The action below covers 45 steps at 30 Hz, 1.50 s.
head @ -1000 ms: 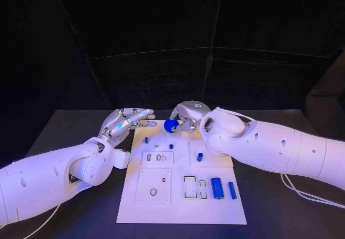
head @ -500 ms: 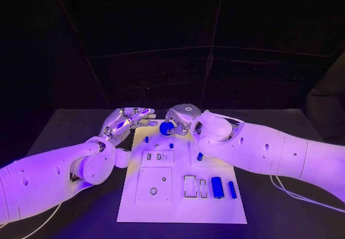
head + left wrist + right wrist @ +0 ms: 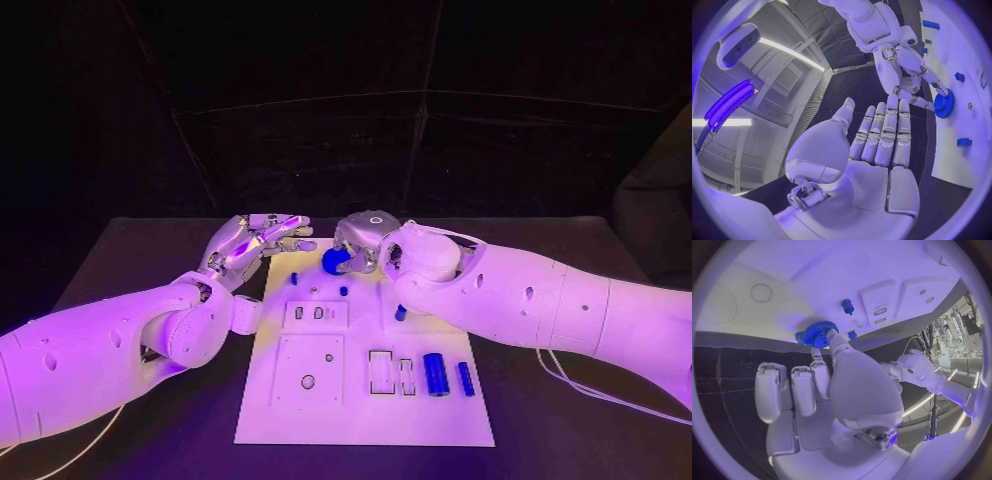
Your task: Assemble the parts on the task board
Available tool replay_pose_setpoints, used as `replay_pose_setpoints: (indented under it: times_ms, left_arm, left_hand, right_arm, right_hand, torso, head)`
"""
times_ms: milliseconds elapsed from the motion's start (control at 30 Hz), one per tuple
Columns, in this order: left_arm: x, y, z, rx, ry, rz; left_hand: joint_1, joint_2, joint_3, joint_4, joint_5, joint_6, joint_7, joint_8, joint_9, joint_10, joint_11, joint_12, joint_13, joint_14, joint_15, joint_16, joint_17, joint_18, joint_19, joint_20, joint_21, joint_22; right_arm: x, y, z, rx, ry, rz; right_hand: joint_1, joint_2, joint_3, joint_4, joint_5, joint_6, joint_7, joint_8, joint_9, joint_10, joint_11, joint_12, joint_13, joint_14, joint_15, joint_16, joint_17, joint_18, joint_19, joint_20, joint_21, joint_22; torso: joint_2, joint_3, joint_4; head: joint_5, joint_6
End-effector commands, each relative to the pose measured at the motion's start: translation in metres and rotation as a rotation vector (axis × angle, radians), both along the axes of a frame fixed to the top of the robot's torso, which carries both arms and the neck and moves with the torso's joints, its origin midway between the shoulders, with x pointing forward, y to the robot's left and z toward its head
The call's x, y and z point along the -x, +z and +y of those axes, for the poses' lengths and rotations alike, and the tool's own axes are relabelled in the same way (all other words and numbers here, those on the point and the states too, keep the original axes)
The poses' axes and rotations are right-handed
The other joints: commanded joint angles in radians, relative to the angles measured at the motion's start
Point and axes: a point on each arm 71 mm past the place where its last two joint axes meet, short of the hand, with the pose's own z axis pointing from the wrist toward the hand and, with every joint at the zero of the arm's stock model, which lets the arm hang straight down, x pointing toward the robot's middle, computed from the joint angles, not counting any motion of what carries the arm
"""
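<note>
The task board (image 3: 364, 400) lies flat in the middle of the black table (image 3: 144, 250), its long side running away from the robot.

Right hand (image 3: 369, 236): positioned over the far end of the board, pinching a blue gear (image 3: 338, 261) between its fingertips. The right wrist view shows the gear (image 3: 820, 333) held at its hub by the thumb and a finger, just above or at the board surface; contact with the board cannot be confirmed. The left wrist view shows the same gear (image 3: 944, 106) at the fingertips close to the white plate.

Left hand (image 3: 257, 243): raised beside the far left corner of the board, holding nothing. The left wrist view shows its palm bare and its fingers (image 3: 879, 132) extended and lying side by side, the thumb apart.

Other parts: two small blue pegs (image 3: 343, 293) stand near the far end of the board, close to the gear. Another small blue piece (image 3: 400, 313) sits just beside the right forearm. A thick blue cylinder (image 3: 434, 376) and a thinner blue bar (image 3: 466, 380) lie side by side at the near right, next to two rectangular slots (image 3: 382, 375).
</note>
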Motion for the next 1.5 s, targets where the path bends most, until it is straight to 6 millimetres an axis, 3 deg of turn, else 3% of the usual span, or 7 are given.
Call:
replay_pose_setpoints:
  times_ms: [33,300,633,833,967,1200,1500]
  left_arm:
    - [0.0,0.001,-0.001,0.006,-0.012,-0.004]
    - [0.0,0.001,0.0,0.005,-0.013,-0.001]
    - [-0.002,0.0,0.001,0.0,-0.008,0.003]
    - [-0.002,0.0,0.002,-0.001,-0.008,0.005]
    - [-0.002,0.0,0.003,-0.002,-0.006,0.006]
    - [-0.002,0.0,0.005,-0.003,-0.002,0.005]
    - [-0.001,0.0,0.009,-0.005,0.006,0.003]
  left_hand:
    - [-0.001,0.009,0.005,0.002,0.002,-0.004,0.006,-0.004,-0.001,-0.001,0.008,-0.006,-0.001,0.002,0.004,-0.006,0.001,0.007,0.004,0.001,-0.004,-0.001]
    - [-0.002,0.009,0.005,0.002,0.002,-0.004,0.006,-0.004,-0.001,-0.002,0.008,-0.006,-0.002,0.002,0.004,-0.007,0.001,0.007,0.004,0.001,-0.005,-0.002]
    - [-0.004,0.009,0.003,0.003,0.002,-0.008,0.008,-0.007,-0.001,-0.004,0.009,-0.009,-0.002,0.0,0.006,-0.01,0.001,0.007,0.003,0.002,-0.007,-0.004]
    - [-0.005,0.008,0.003,0.003,0.002,-0.009,0.009,-0.008,-0.001,-0.005,0.01,-0.011,-0.002,0.0,0.006,-0.011,0.001,0.007,0.003,0.002,-0.008,-0.004]
    - [-0.005,0.008,0.003,0.003,0.002,-0.009,0.009,-0.008,-0.001,-0.005,0.01,-0.011,-0.002,0.0,0.006,-0.011,0.001,0.007,0.003,0.002,-0.008,-0.004]
    - [-0.005,0.008,0.003,0.003,0.002,-0.009,0.009,-0.008,-0.001,-0.005,0.01,-0.011,-0.002,0.0,0.006,-0.011,0.001,0.007,0.003,0.002,-0.008,-0.004]
    - [-0.006,0.008,0.003,0.003,0.002,-0.01,0.009,-0.009,-0.001,-0.006,0.011,-0.012,-0.002,0.0,0.006,-0.013,0.001,0.007,0.002,0.003,-0.009,-0.005]
  right_arm:
    - [-0.001,0.0,0.0,0.01,-0.034,0.01]
    - [-0.002,-0.003,0.001,0.017,-0.035,0.037]
    - [-0.002,-0.007,0.0,0.031,-0.018,0.087]
    - [-0.003,-0.004,-0.005,-0.011,-0.025,0.062]
    - [-0.002,0.003,-0.015,-0.094,-0.016,-0.003]
    - [0.008,0.014,-0.049,-0.25,0.047,-0.051]
    - [0.016,0.013,-0.132,-0.379,-0.045,0.098]
  right_hand:
    - [-0.021,-0.008,0.004,0.005,-0.017,-0.021,0.002,-0.022,-0.001,-0.016,0.014,-0.012,0.032,0.068,0.008,0.0,0.085,-0.019,0.022,0.007,0.003,0.143]
    - [-0.063,-0.039,0.002,0.019,-0.039,-0.082,0.018,-0.049,0.0,-0.035,0.03,-0.039,0.012,0.068,0.022,0.0,0.087,-0.017,0.018,0.021,0.0,0.138]
    - [-0.174,-0.094,0.035,0.127,-0.014,-0.119,0.029,-0.045,0.003,-0.049,0.042,-0.051,0.003,0.069,0.034,0.004,0.098,-0.017,0.016,0.035,-0.001,0.137]
    - [-0.185,-0.093,0.047,0.146,-0.011,-0.111,0.027,-0.042,0.005,-0.043,0.041,-0.039,0.013,0.071,0.034,0.007,0.104,-0.018,0.021,0.035,0.002,0.144]
    - [-0.171,-0.083,0.07,0.143,0.048,-0.094,0.022,-0.036,0.007,-0.03,0.037,-0.016,0.033,0.072,0.031,0.01,0.111,-0.019,0.025,0.033,0.004,0.149]
    - [-0.124,-0.086,0.098,0.109,0.054,-0.111,0.026,-0.046,0.003,-0.033,0.039,-0.016,0.034,0.072,0.031,0.011,0.114,-0.019,0.023,0.032,0.003,0.148]
    - [-0.099,-0.111,0.091,0.079,0.04,-0.101,0.025,-0.041,0.005,-0.038,0.038,-0.022,0.029,0.071,0.031,0.009,0.11,-0.018,0.021,0.033,0.001,0.146]
  torso:
    - [0.0,-0.0001,-0.0014]
    - [0.0,-0.0009,0.0001]
    - [0.0,-0.0003,-0.0005]
    - [0.0,0.0,0.0004]
    - [-0.002,0.0014,-0.0038]
    - [-0.002,0.0041,-0.009]
    - [-0.004,0.0085,-0.0228]
  head:
    - [-0.002,0.0]
    - [-0.003,-0.001]
    - [-0.005,-0.002]
    - [-0.005,-0.002]
    - [-0.004,0.001]
    - [-0.002,0.006]
    - [-0.006,0.014]
